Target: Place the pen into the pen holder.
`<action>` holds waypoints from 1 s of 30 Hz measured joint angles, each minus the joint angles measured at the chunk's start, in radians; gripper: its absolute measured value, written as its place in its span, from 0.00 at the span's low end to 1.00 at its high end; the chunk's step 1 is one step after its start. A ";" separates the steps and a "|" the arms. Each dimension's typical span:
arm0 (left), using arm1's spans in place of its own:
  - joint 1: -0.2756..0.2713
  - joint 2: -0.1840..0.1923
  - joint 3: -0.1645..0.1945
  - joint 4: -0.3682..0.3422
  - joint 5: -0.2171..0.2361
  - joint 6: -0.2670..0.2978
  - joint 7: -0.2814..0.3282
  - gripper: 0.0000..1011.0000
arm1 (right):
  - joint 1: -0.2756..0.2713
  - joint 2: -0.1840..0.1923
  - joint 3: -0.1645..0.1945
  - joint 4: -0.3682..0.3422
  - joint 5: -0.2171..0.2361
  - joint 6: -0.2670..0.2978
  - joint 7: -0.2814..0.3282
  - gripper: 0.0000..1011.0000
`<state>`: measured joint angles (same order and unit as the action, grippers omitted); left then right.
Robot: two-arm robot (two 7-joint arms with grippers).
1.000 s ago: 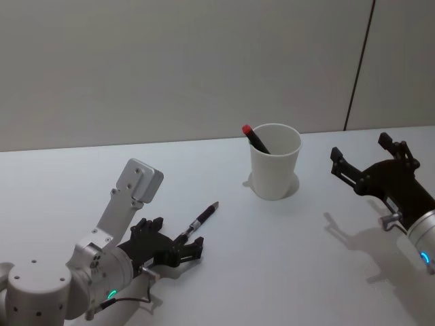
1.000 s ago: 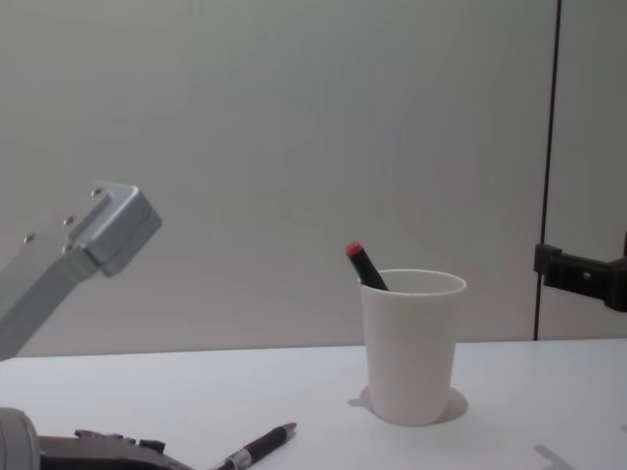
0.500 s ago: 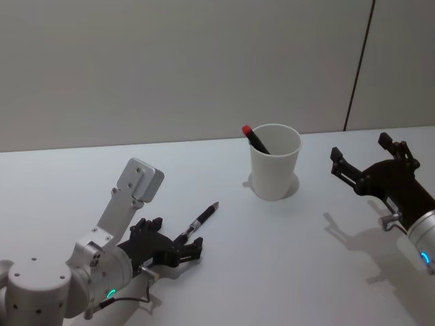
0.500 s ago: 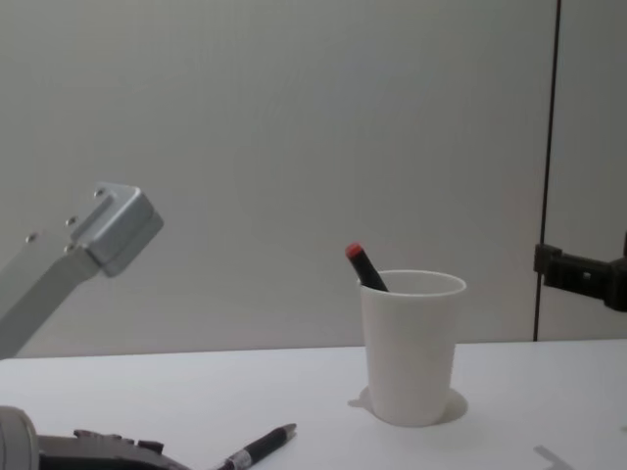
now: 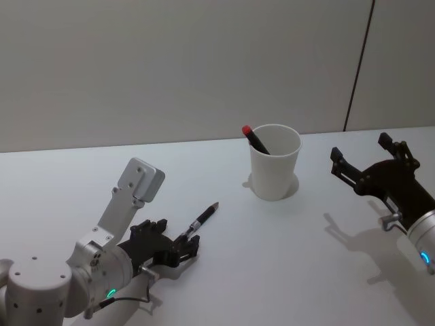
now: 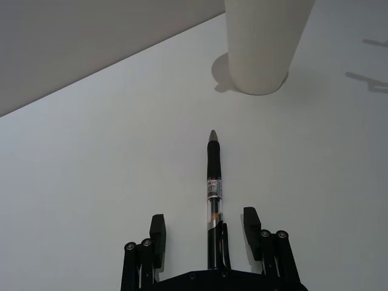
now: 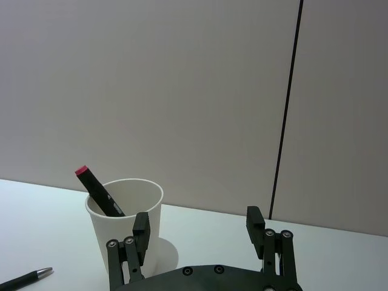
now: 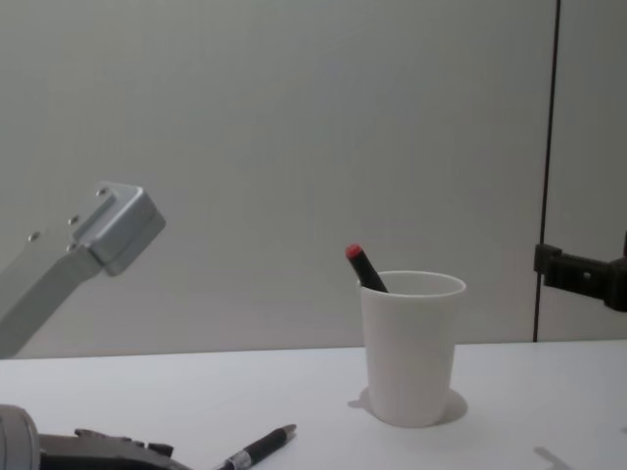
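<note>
Not much has changed: my left gripper (image 6: 204, 217) has started to close, fingers spread either side of the pen's (image 6: 213, 176) tail, not pinching. The pen hasn't budged. It's flat on the table (image 5: 285, 265), tip towards the pen holder (image 5: 274, 170). The grab's still to do, I reckon. My right gripper (image 5: 360, 148) idles open.

Black pen (image 5: 202, 219) flat, tip toward the upright white paper-cup pen holder (image 5: 274, 166), well apart.

White pen holder (image 5: 275, 166); black pen (image 5: 202, 219), clear midsection; black red-capped marker (image 5: 256, 140); white table (image 5: 272, 261)
</note>
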<state>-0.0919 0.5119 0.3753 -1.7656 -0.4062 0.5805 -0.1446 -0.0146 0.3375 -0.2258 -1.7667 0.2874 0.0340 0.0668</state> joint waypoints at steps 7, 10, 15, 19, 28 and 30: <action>-0.001 0.000 0.000 0.000 0.001 0.002 -0.001 0.59 | 0.000 0.000 0.000 0.000 0.000 0.000 0.000 0.99; -0.001 0.000 0.000 0.000 0.002 0.002 -0.001 0.50 | 0.000 0.000 0.000 0.000 0.000 0.000 0.000 0.99; -0.001 0.000 0.000 0.000 0.003 0.003 -0.001 0.34 | 0.000 0.000 0.000 0.000 0.000 0.000 0.000 0.99; -0.001 0.000 0.000 0.001 0.003 0.004 -0.001 0.22 | 0.000 0.000 0.000 0.000 0.000 0.000 0.000 0.99; -0.001 0.000 0.000 0.000 0.003 0.004 -0.001 0.16 | 0.000 0.000 0.000 0.000 0.000 0.000 0.000 0.99; -0.001 0.000 0.000 0.000 0.003 0.004 -0.001 0.16 | 0.000 0.000 0.000 0.000 0.000 0.000 0.000 0.99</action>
<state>-0.0927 0.5116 0.3754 -1.7653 -0.4027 0.5849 -0.1456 -0.0146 0.3375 -0.2259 -1.7667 0.2874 0.0340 0.0668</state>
